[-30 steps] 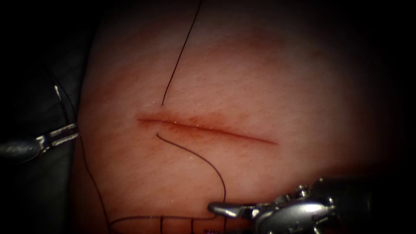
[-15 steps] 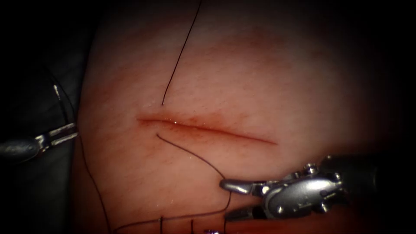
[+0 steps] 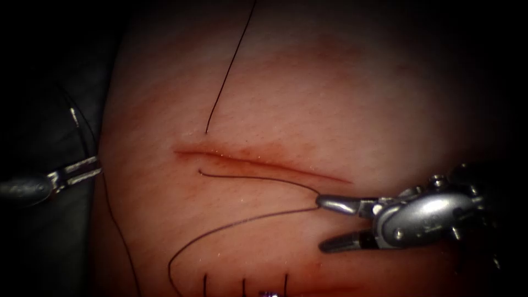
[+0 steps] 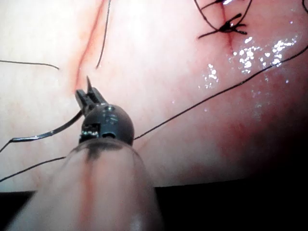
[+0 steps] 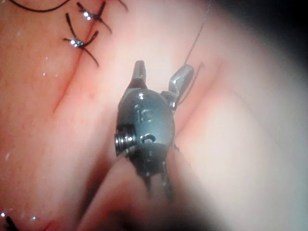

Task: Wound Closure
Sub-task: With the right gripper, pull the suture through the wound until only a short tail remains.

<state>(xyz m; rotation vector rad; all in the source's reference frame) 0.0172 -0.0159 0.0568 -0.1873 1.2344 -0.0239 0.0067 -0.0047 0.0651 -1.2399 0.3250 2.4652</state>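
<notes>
The cut [image 3: 258,162] runs across the tissue [image 3: 341,99]. Thread [image 3: 228,71] enters the tissue just above the cut's left end and comes out below it. From there the thread runs right, hooks over the upper jaw of my right tool [image 3: 320,224], and sweeps back left in a long loop [image 3: 220,228]. The right tool's jaws stand open below the cut's right part, holding nothing, as the right wrist view confirms [image 5: 161,70]. My left tool [image 3: 82,169] sits off the tissue's left edge, shut on the curved needle [image 4: 45,134], which is out of the tissue.
Cut ends of earlier stitches [image 3: 243,283] stand along the bottom edge, and tied knots [image 4: 226,26] [image 5: 82,43] appear in both wrist views. Red fluid glistens beside them [image 4: 250,53]. Dark background lies left of the tissue.
My right tool has moved up and to the right and its jaws have stayed open. The thread caught on its upper jaw has been dragged rightwards into a long sideways loop. The left tool stayed put.
</notes>
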